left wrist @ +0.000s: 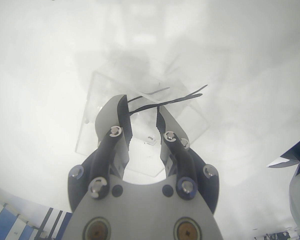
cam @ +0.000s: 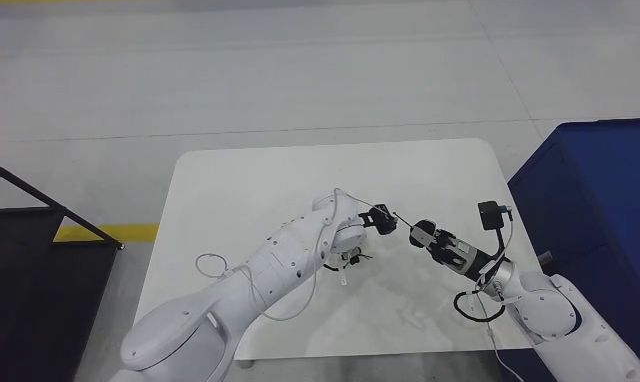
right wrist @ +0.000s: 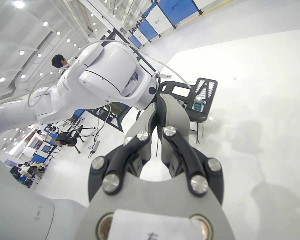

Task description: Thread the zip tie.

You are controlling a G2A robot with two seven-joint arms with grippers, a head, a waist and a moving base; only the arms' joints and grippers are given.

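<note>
On the white table [cam: 250, 182] the two arms meet near the middle, the left one coming from the near-left corner and the right one from the near-right. Under the left gripper [left wrist: 140, 106] stands a clear box [left wrist: 195, 121]. This gripper's fingers are spread apart with a plain gap between them. A few black strips [left wrist: 175, 99] cross that gap above the box, and it cannot be told whether they touch either finger. The right gripper [right wrist: 160, 101] has its fingers pressed together on the zip tie [right wrist: 156, 148], a thin black strip that runs lengthwise between the fingers. In the top view the zip tie [cam: 402, 221] sticks out of the right gripper [cam: 420, 232] as a short dark line. Its long axis slants toward the camera on the left wrist, and its free end lies just beside that camera. The right arm therefore has the tie and the left is its near partner. The next move likely depends on getting this line aimed into the left gripper's open gap
</note>
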